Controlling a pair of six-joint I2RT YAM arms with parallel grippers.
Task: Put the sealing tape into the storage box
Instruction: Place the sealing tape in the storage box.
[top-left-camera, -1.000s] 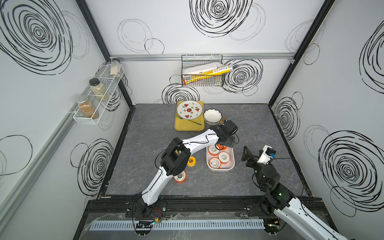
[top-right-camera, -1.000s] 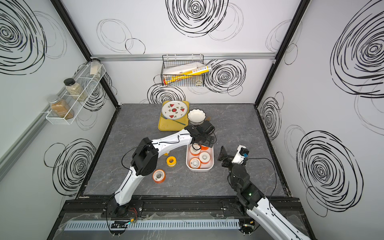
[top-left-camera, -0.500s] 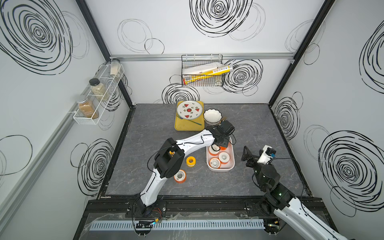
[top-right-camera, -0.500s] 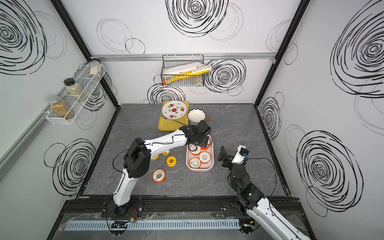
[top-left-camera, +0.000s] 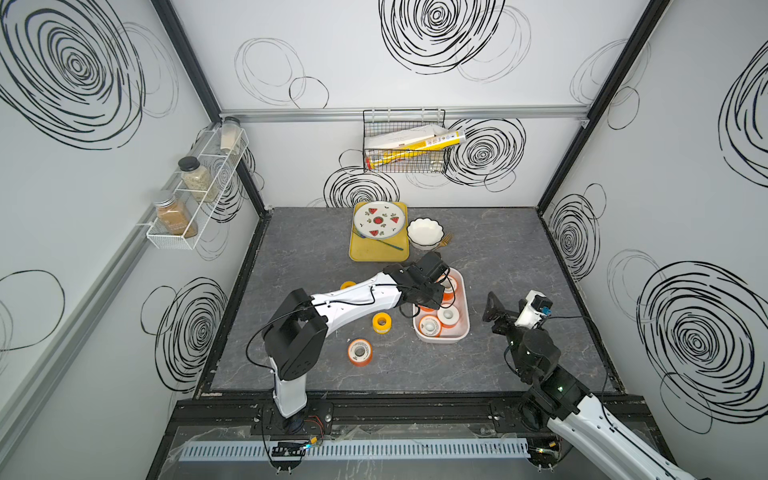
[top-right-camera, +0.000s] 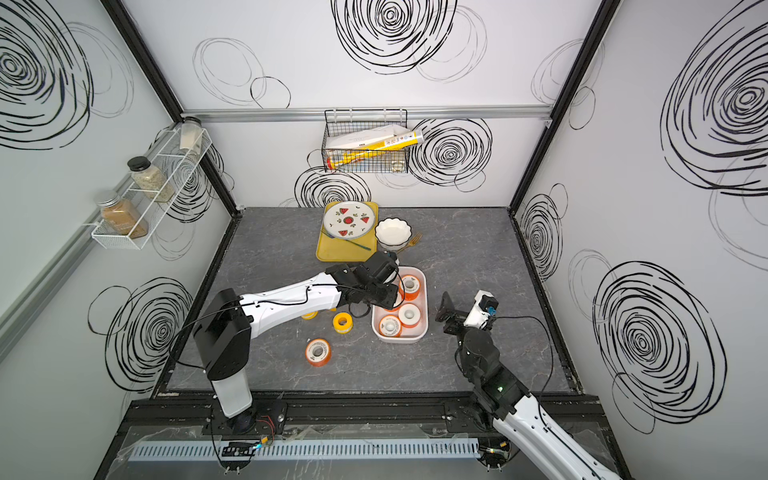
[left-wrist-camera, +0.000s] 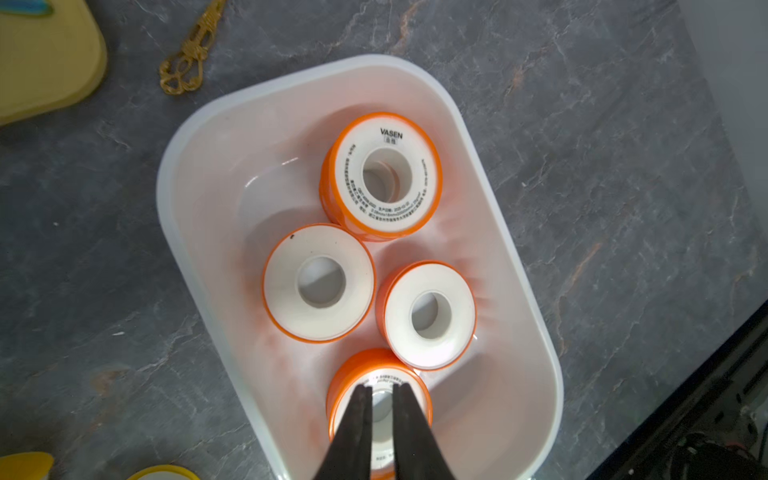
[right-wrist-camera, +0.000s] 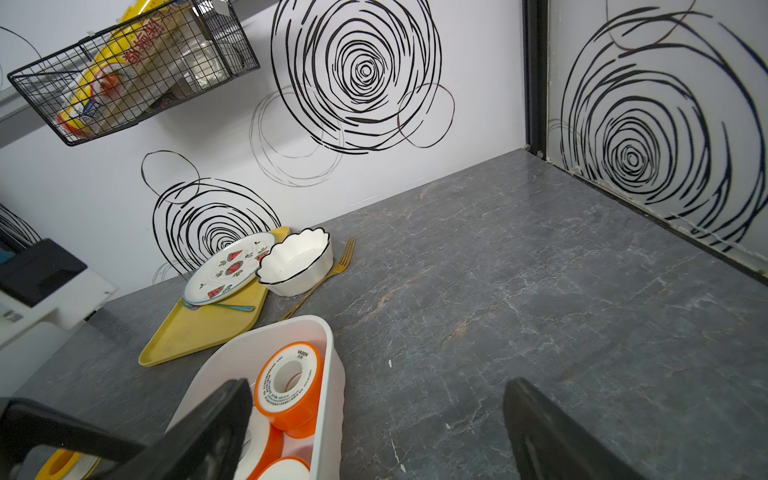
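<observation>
Seven spools of sealing tape (left-wrist-camera: 320, 282) are counted in all. Four are seen inside the storage box (left-wrist-camera: 232, 166). Three are seen on the table to the left of the box: one orange spool (top-left-camera: 359, 352) and two yellow spools (top-left-camera: 380, 322). Beyond the box, one yellow tray (top-left-camera: 376, 253), one plate (top-left-camera: 379, 220), one bowl (top-left-camera: 424, 233) and one fork (top-left-camera: 445, 240) are counted. Three jars (top-left-camera: 174, 214) are counted far left of the box.
</observation>
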